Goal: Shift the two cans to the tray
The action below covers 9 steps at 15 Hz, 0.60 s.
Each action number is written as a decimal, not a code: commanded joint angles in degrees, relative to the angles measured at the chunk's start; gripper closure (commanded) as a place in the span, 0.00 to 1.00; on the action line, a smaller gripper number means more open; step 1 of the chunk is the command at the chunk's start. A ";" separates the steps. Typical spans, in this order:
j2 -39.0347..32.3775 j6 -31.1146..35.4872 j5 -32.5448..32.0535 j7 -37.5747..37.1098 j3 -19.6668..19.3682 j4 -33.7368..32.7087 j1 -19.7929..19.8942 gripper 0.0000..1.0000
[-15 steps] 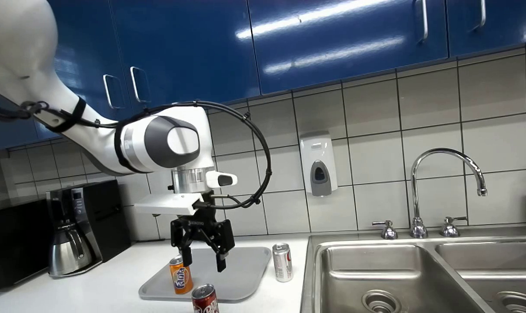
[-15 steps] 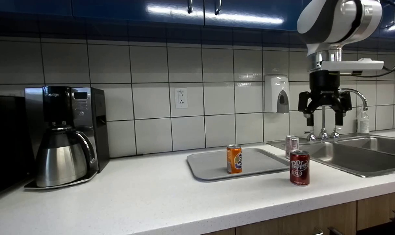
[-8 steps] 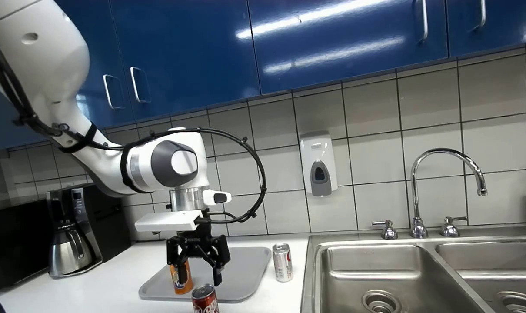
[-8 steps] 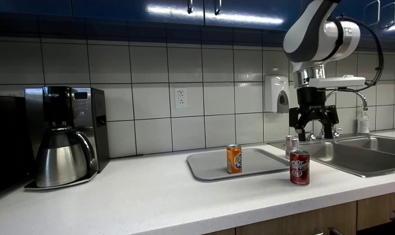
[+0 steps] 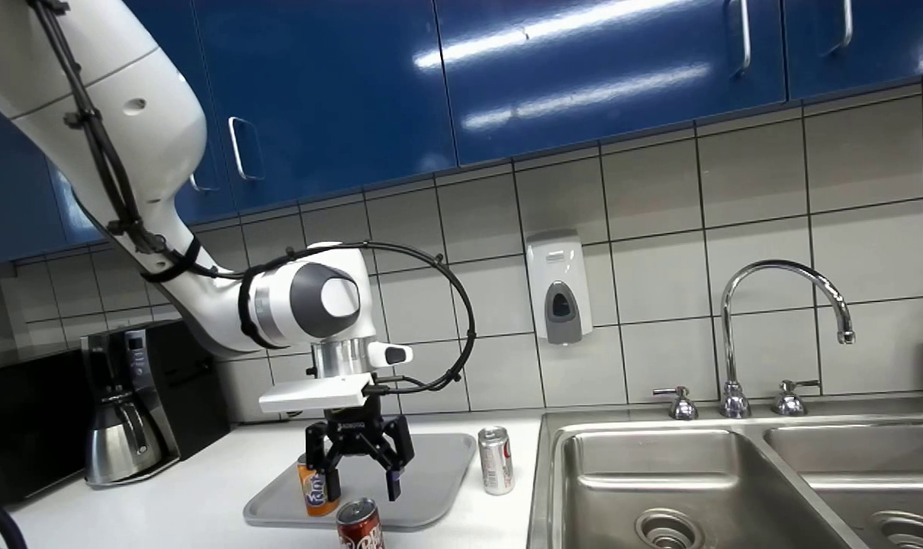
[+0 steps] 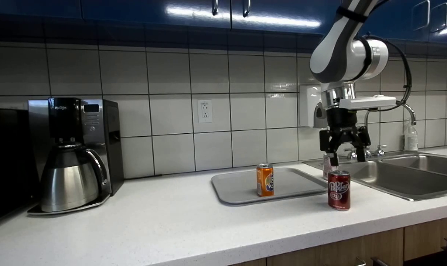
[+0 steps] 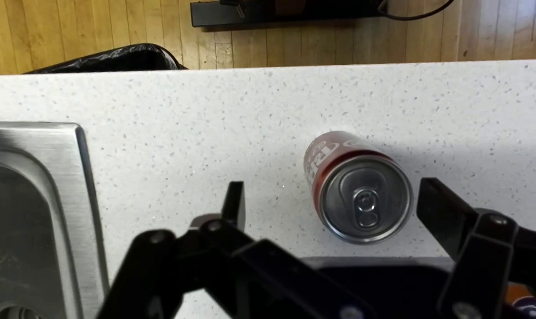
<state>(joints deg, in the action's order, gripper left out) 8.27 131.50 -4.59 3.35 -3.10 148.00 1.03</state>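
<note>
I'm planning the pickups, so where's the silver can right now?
In an exterior view, the silver can stands on the counter, just right of the tray and left of the sink.

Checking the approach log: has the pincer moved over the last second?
Yes. In an exterior view, the pincer has come lower and shifted toward the picture's left, judged against the soap dispenser.

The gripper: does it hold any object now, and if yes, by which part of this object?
Nothing is held: the gripper is open, and the dark red can stands on the counter, apart from the gripper.
</note>
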 commanded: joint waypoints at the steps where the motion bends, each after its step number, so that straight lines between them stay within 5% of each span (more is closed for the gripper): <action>1: -3.14 -0.01 -0.02 1.87 0.91 -3.08 -0.39 0.00; 9: -7.22 0.51 -0.40 1.27 1.78 -4.65 -1.19 0.00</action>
<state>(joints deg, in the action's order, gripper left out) 3.14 131.60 -4.59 3.87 -1.99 144.82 -0.31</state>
